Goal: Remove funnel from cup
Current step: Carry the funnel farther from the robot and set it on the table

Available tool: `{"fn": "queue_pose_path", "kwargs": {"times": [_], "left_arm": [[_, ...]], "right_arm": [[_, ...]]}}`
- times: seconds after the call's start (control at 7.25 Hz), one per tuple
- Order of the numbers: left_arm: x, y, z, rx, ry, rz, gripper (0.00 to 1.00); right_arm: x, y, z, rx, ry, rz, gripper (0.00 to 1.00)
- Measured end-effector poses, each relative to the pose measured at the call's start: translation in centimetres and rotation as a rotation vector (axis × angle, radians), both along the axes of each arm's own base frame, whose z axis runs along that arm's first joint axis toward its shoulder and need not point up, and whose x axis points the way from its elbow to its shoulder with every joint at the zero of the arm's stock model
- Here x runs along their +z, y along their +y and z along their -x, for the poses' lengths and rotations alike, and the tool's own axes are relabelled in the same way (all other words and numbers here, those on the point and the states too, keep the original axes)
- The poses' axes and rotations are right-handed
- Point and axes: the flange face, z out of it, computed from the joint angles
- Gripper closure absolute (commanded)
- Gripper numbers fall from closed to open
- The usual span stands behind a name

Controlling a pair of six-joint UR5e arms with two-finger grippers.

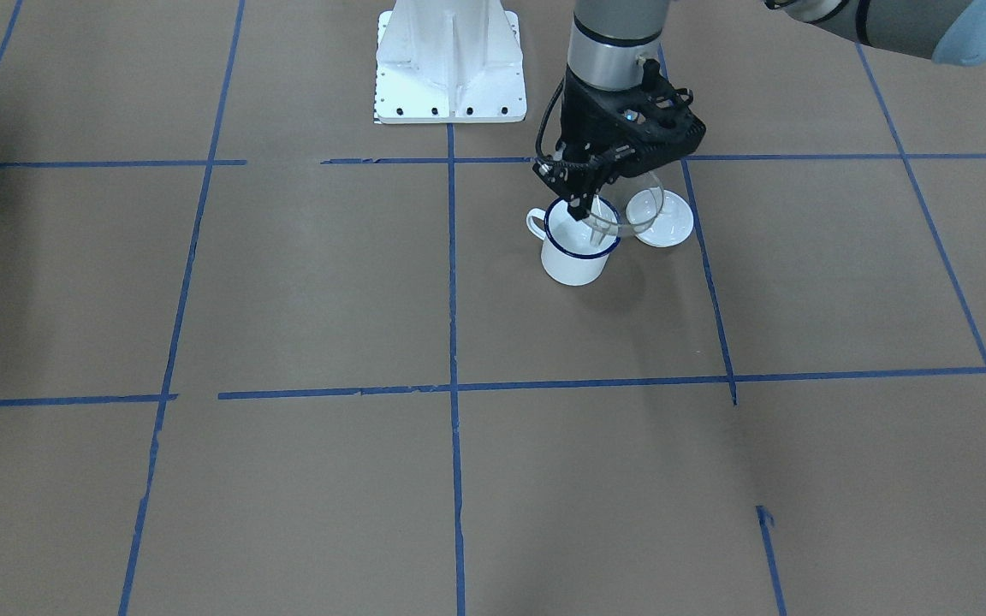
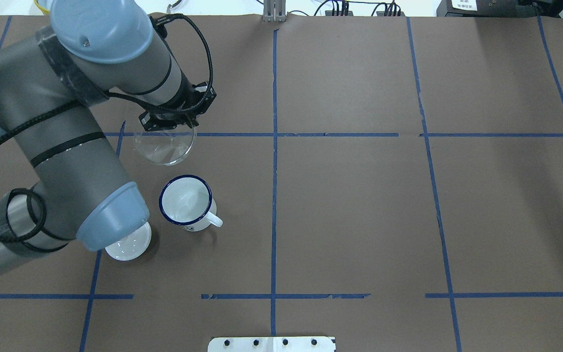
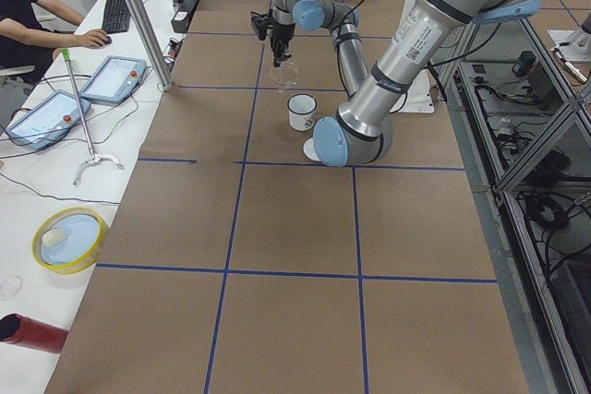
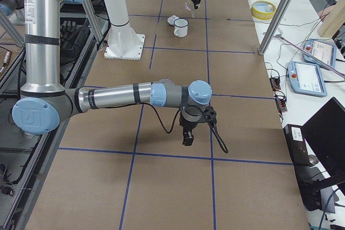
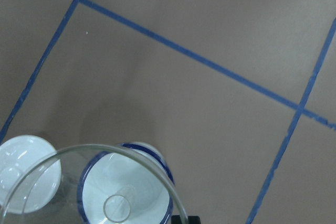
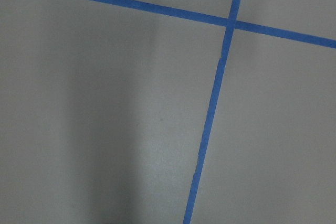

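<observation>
My left gripper (image 2: 169, 124) is shut on the rim of the clear funnel (image 2: 164, 145) and holds it in the air above the cup, spout down. The cup (image 2: 185, 200) is a white mug with a dark blue rim, upright on the table, handle towards the robot's base. In the left wrist view the funnel's rim (image 5: 113, 153) and spout (image 5: 116, 207) hang over the cup's open mouth (image 5: 142, 192), apart from it. In the front-facing view the gripper (image 1: 583, 204), funnel (image 1: 634, 214) and cup (image 1: 577, 250) show together. My right gripper (image 4: 187, 136) hangs over bare table far from them; I cannot tell if it is open.
A white domed lid (image 2: 127, 243) lies on the table beside the cup, partly under my left arm's elbow; it also shows in the front-facing view (image 1: 668, 221). The white robot base (image 1: 450, 64) stands behind. Blue tape lines cross the brown table.
</observation>
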Motion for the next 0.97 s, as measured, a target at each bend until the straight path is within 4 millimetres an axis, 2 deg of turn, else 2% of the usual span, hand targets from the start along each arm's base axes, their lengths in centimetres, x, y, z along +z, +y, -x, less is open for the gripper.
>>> {"fn": "queue_pose_path", "kwargs": {"times": [0.14,0.55,0.83,0.97], "left_arm": [[2.5,-3.6,-0.4,-0.075,0.072,-0.005,1.00],[11.7,-10.2,-2.3,-0.282,0.317,0.020,1.00],[17.1,-12.7,-3.3,-0.412,0.430,-0.035,0.97],[18.9,-13.0,-3.8,-0.450,0.471,-0.043,0.93]], "right_arm": [[0.0,0.0,0.0,0.000,0.000,0.000,0.00],[0.0,0.0,0.0,0.000,0.000,0.000,0.00],[0.0,0.0,0.0,-0.001,0.000,0.000,0.00],[0.0,0.0,0.0,-0.001,0.000,0.000,0.00]]}}
